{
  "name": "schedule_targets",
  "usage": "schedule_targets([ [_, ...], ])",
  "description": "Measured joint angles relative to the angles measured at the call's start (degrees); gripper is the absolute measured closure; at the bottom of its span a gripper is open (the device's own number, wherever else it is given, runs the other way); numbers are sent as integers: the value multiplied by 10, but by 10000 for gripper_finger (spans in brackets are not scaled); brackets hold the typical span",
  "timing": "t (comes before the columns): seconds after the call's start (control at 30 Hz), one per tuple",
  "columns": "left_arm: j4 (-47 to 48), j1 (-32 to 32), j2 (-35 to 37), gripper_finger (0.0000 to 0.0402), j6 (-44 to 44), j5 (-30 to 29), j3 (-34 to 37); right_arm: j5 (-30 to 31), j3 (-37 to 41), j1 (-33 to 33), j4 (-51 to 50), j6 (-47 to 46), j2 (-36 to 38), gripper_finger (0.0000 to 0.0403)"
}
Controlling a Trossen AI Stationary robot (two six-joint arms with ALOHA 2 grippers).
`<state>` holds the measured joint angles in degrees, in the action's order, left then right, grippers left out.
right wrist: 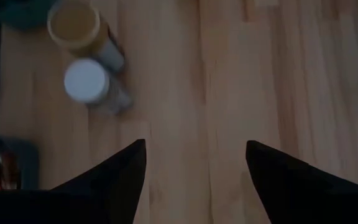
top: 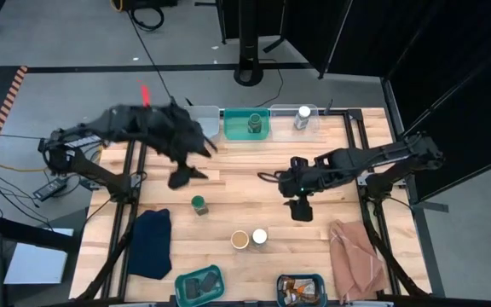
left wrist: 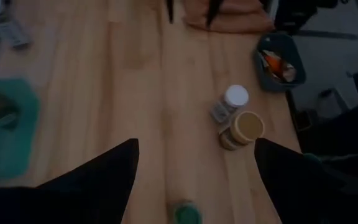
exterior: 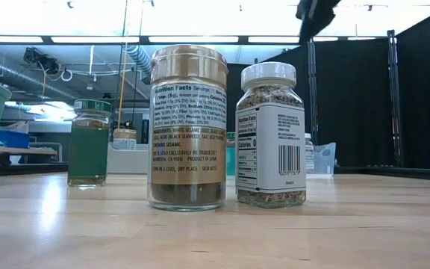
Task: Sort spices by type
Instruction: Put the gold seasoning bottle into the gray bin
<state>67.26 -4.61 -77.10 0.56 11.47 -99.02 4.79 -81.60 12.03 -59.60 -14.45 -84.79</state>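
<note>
Three round jars stand on their bases on the wooden table: a green-topped jar [top: 199, 204], a tan-topped jar [top: 240, 240] and a white-topped jar [top: 260, 237], the last two side by side. In the low view they are the green-topped jar [exterior: 89, 142], the tan-topped jar [exterior: 188, 127] and the white-topped jar [exterior: 269, 134]. My left gripper [top: 184, 176] hangs open in the air, on the far side of the green-topped jar [left wrist: 185, 213]. My right gripper [top: 301, 211] hangs open to the right of the tan-topped jar [right wrist: 76, 25] and the white-topped jar [right wrist: 89, 81]. Neither gripper has anything between its fingers.
At the far edge stand a clear bin [top: 205, 113], a green bin [top: 233, 130] with a green-topped jar and a clear bin [top: 314, 126] with a white-topped jar. Two small bins [top: 184, 283] [top: 281, 283] sit at the near edge. A dark blue cloth [top: 152, 243] lies near left, a pinkish-brown cloth [top: 356, 256] near right.
</note>
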Motion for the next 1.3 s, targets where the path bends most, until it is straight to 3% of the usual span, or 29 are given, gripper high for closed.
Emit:
schedule_targets([
  [0.33, -206, 123, -1, 76, -100, -39, 121, 1, 0, 43, -85, 9, 0, 121],
  [0.63, -365, 232, -6, 76, -204, -161, 230, 7, 0, 90, -110, 11, 2, 120],
  [0.83, -384, 276, -51, 76, -233, -223, 246, 31, 0, 110, -109, 11, 2, 124],
  [1.3, -413, 313, -169, 76, -231, -253, 245, 33, 0, 127, -93, -11, 2, 126],
])
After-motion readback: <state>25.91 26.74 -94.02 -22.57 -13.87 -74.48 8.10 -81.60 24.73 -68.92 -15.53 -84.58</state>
